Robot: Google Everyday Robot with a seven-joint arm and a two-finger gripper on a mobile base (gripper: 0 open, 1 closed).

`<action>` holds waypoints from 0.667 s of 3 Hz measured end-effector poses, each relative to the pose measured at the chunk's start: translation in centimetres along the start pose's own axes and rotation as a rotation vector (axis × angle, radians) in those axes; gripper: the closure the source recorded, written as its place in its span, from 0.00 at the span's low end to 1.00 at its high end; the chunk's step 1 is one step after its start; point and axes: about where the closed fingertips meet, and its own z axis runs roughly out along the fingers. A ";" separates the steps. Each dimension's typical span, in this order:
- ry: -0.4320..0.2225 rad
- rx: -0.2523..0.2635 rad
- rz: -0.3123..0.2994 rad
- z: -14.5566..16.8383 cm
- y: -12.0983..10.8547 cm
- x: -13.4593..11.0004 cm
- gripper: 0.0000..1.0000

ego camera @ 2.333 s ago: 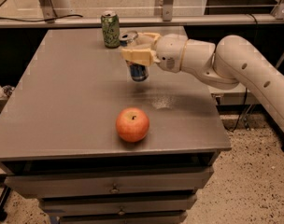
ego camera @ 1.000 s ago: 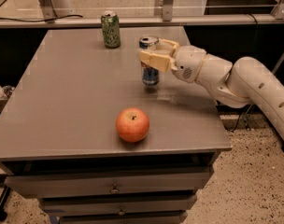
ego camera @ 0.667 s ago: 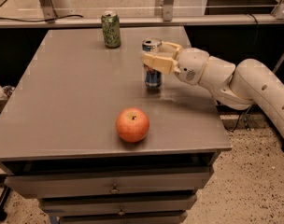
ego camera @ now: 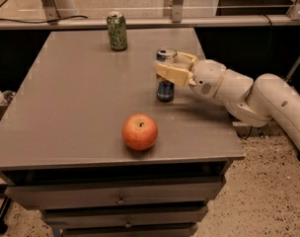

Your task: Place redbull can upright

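- Since the earliest view, the tan pincer has carried the slim blue-and-silver redbull can rightward and down.
- It stands upright on the grey bench near the right edge, the pincer pinching its upper half.
- A round red apple sits by the front edge.

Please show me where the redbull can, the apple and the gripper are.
redbull can (ego camera: 165,91), camera view, lower body.
apple (ego camera: 139,132), camera view, front skin.
gripper (ego camera: 168,64), camera view, between its fingertips, around the redbull can's upper part.
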 end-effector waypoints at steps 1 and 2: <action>-0.001 0.009 0.003 -0.8 0.2 0.3 0.82; -0.001 0.011 0.004 -1.2 0.3 0.4 0.59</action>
